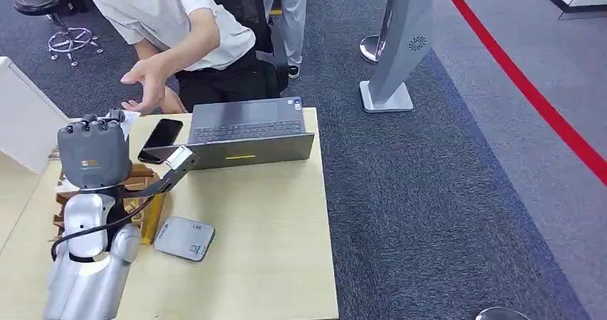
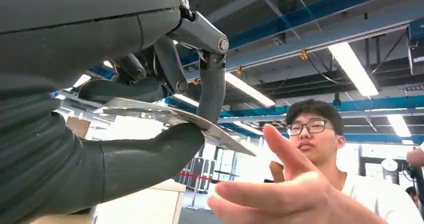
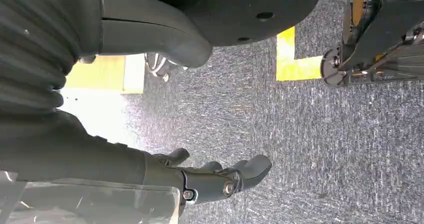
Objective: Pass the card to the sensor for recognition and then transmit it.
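Left hand (image 1: 94,153) of mine is up over the tabletop (image 1: 250,227), pinching the card (image 2: 170,116) flat and offering it toward a person's open hand (image 1: 149,84), probably past the sensor (image 1: 185,238) step now.

You are looking down on a pale wooden table (image 1: 272,212) that stands on dark grey carpet (image 1: 429,191). At its far edge lies an open grey laptop (image 1: 250,130), with a black smartphone (image 1: 160,140) just beside it on the left. Nearer you lies a flat grey square sensor pad (image 1: 185,238), close to a yellow box (image 1: 153,220) partly hidden by the arm.
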Robot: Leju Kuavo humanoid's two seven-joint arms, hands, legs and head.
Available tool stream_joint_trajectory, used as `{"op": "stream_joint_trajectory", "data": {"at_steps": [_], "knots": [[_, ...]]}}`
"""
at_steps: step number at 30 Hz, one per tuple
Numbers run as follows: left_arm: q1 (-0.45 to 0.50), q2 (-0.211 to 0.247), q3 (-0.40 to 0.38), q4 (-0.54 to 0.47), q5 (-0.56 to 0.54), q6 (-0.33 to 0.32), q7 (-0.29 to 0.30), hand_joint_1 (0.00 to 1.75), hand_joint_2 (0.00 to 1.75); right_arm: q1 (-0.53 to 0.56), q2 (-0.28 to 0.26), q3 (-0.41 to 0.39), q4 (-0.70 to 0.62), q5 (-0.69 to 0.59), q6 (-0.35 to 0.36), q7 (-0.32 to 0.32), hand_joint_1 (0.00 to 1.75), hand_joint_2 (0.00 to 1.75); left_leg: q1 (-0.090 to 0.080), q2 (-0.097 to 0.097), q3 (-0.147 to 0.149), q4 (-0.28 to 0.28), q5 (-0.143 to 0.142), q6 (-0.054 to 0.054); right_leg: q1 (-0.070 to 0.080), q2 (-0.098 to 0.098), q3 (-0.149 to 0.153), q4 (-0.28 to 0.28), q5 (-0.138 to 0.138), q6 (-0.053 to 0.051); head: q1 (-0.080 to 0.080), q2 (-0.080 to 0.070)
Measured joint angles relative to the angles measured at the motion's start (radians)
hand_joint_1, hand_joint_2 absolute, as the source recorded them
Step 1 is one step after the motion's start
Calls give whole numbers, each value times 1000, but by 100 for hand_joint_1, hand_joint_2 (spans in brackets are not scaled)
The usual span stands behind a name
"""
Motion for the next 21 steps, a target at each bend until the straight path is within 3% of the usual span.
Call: {"op": "stream_joint_trajectory", "data": {"at_steps": [16,21], "knots": [[-5,-1,1,15,9,-3,1,175,175,0,0,1,0,1,-2,0,0,175,0,0,0,0,0,0,0,0,0,0,0,0,0,0],[-51,-1,13,63,20,-21,5,175,175,0,0,3,0,6,1,2,0,175,0,0,0,0,0,0,0,0,0,0,0,0,0,0]]}}
